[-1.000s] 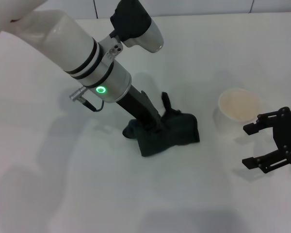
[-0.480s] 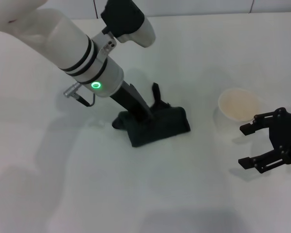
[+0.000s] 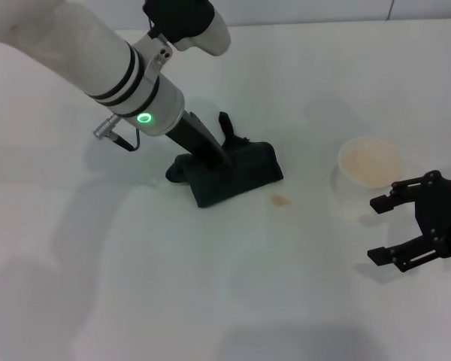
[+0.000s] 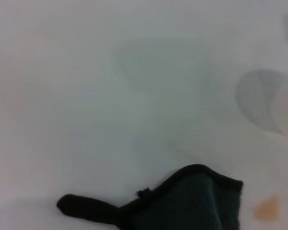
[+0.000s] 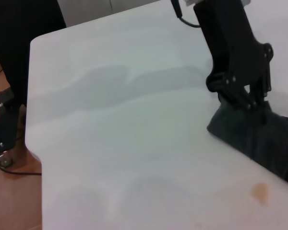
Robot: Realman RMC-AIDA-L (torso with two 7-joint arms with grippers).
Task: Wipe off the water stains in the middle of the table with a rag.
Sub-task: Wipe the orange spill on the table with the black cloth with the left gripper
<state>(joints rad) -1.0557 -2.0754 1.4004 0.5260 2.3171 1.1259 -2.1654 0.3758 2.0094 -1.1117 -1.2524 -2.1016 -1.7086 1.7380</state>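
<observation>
Left gripper (image 3: 219,164): just left of centre in the head view, pressed down into the rag; its fingers are clamped on the cloth.
Rag (image 3: 233,177): dark, crumpled, lying flat on the table (image 3: 135,286) near the middle of the head frame; it fills the lower centre of the left wrist view (image 4: 192,201).
Water stains (image 3: 280,200): one small orange-brown blot, just to the lower right of the rag, uncovered and apart from the cloth; also at the lower right of both wrist views (image 4: 267,209) (image 5: 260,191).
Cup (image 3: 370,164): white, right of centre, well clear of the stain.
Right gripper (image 3: 395,229): lower right edge of the head view, beside the cup, fingers spread, grasping nothing.
</observation>
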